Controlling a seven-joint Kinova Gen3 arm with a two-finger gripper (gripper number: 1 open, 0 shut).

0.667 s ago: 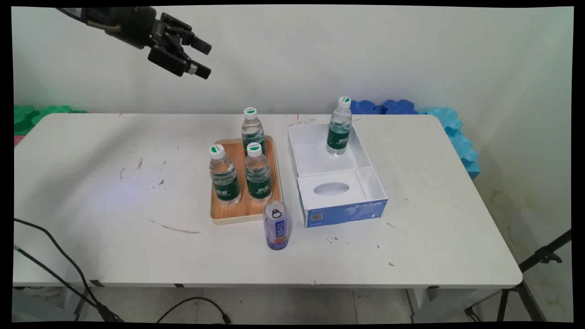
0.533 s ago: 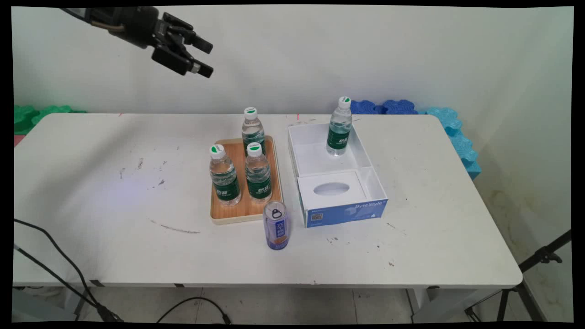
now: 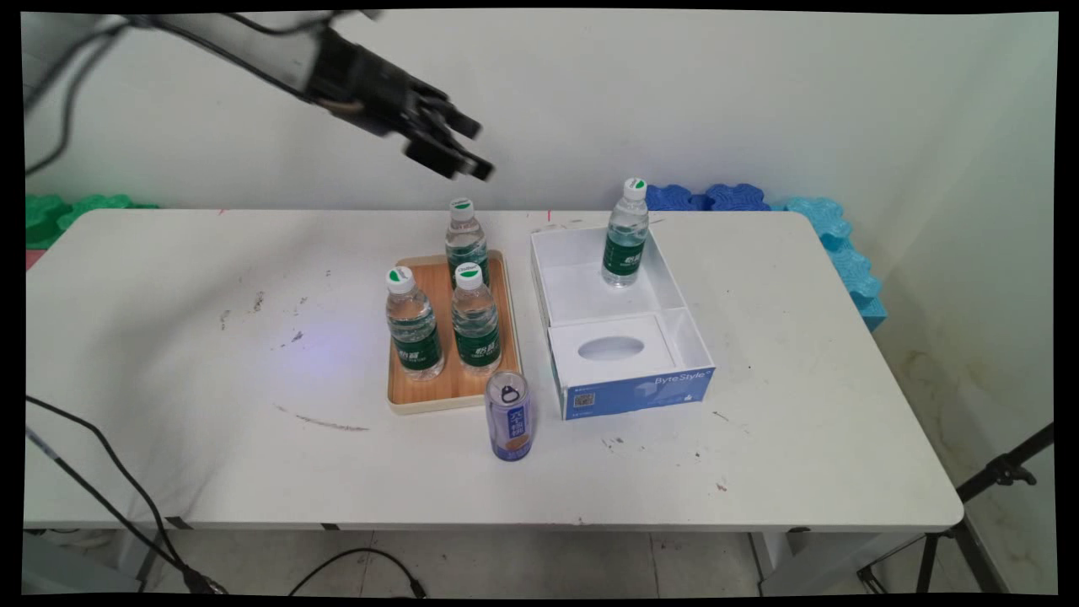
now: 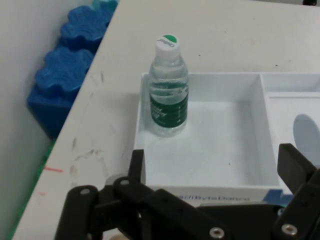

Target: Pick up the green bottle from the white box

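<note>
A: Where does the gripper point(image 3: 472, 152) sit in the main view?

B: Upper middle of the frame, a little left of center, hanging in the air against the wall. Its two fingers point(image 4: 296, 167) stand well apart and nothing is between them; the hand view shows the gap open from side to side.

A: What lies nearest under it?

B: The rear water bottle point(image 3: 465, 236) on the wooden tray point(image 3: 447, 392), just below the fingertips in the picture but clear of them. Two more bottles stand ahead of it on the tray: the left bottle point(image 3: 413, 324) and the middle bottle point(image 3: 476, 320), close together.

A: And to the right?

B: The white box point(image 3: 674, 291), with a blue front wall, right of the tray with a narrow strip of table between them. A boxed bottle point(image 4: 169, 87) stands upright in its far compartment, near the back right corner. The near compartment holds a white insert with an oval cutout.

A: Open room?

B: The table point(image 3: 169, 337) is bare across the left third of the frame and along the right edge. A blue can point(image 3: 509, 416) stands upright at the tray's near right corner, at center bottom.
</note>
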